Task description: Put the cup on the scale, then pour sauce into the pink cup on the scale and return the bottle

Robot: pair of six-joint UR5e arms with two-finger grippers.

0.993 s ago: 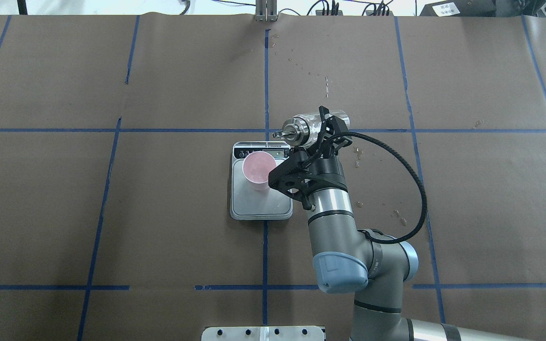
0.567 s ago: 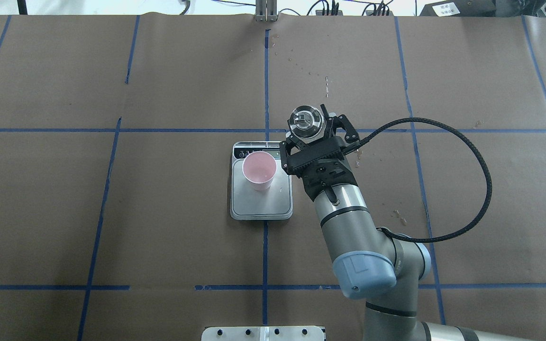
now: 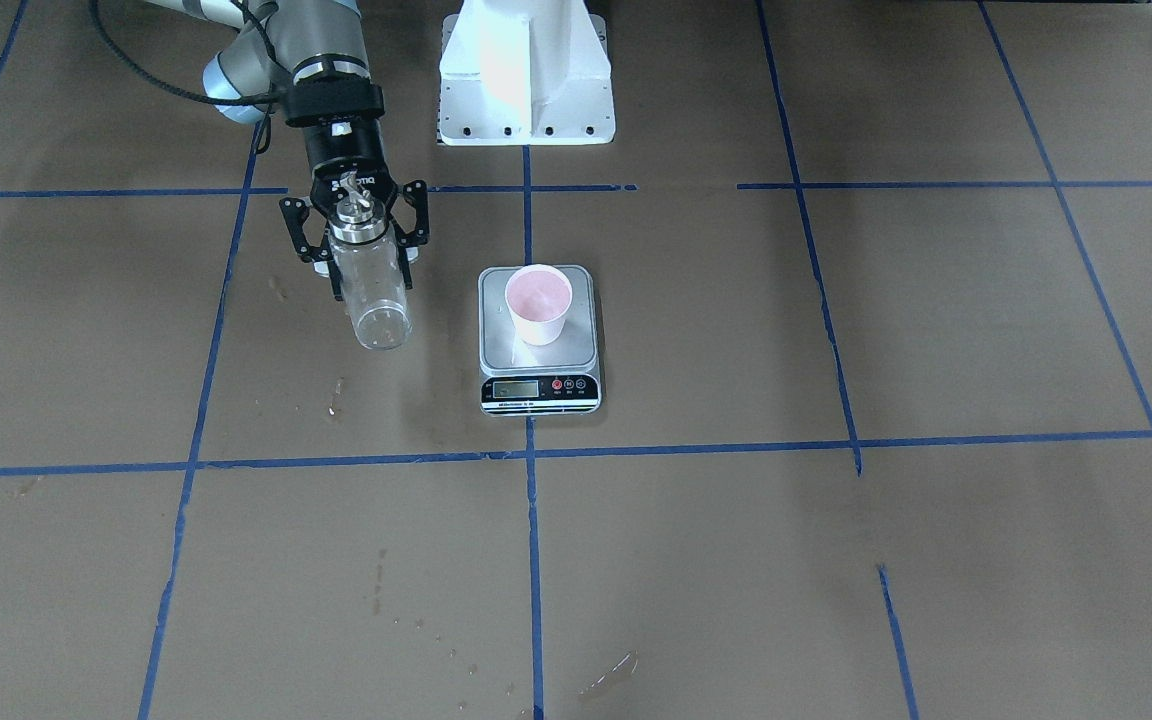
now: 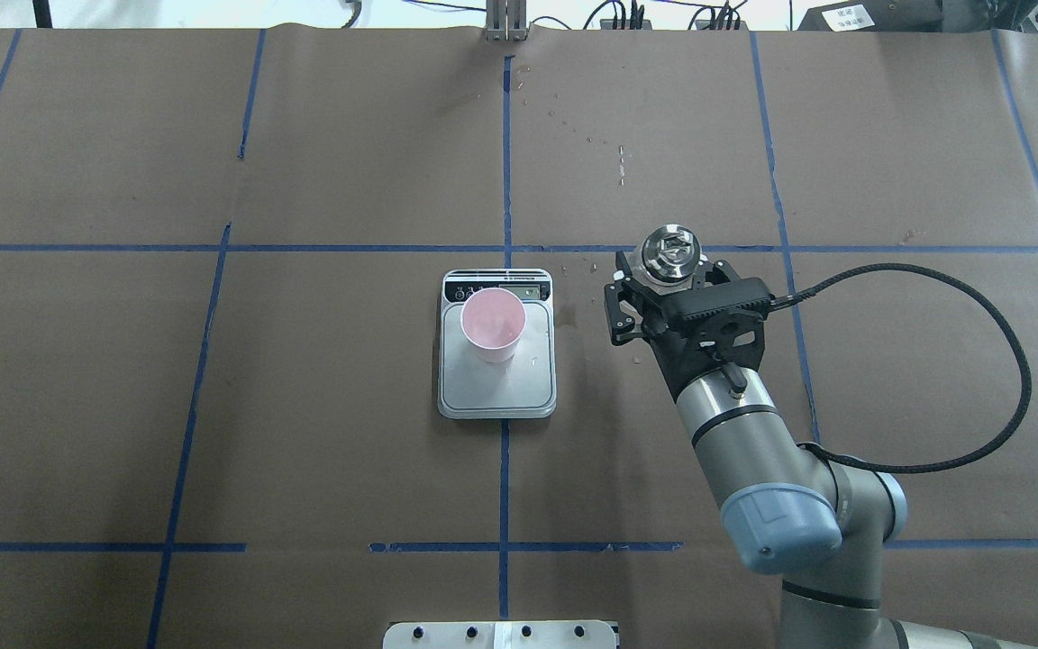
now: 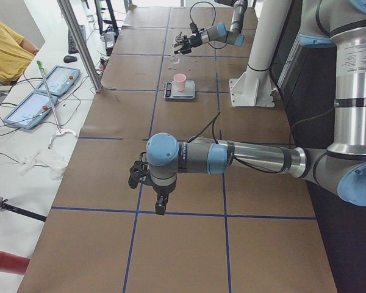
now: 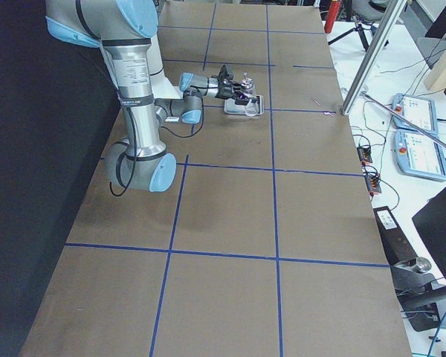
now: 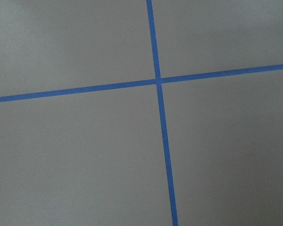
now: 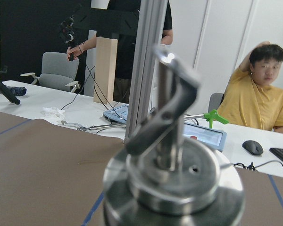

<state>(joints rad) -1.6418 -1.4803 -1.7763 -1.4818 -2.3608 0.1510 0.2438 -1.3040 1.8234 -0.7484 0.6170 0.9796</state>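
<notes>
From overhead we see only the silver cap of the bottle (image 4: 672, 251). It stands upright in the right gripper (image 4: 670, 281), which grasps it from both sides. The bottle is to the right of the scale (image 4: 496, 392) and apart from it. The front view shows the bottle's clear glass body and the scale's display strip. The bottle's base does not touch the surface (image 4: 303, 451). The right wrist view shows the cap and spout. The left gripper (image 5: 139, 176) shows only in the side view, and it is released. We count one cup (image 4: 493, 324), standing on the scale's platform, one scale, one bottle and two arms.
</notes>
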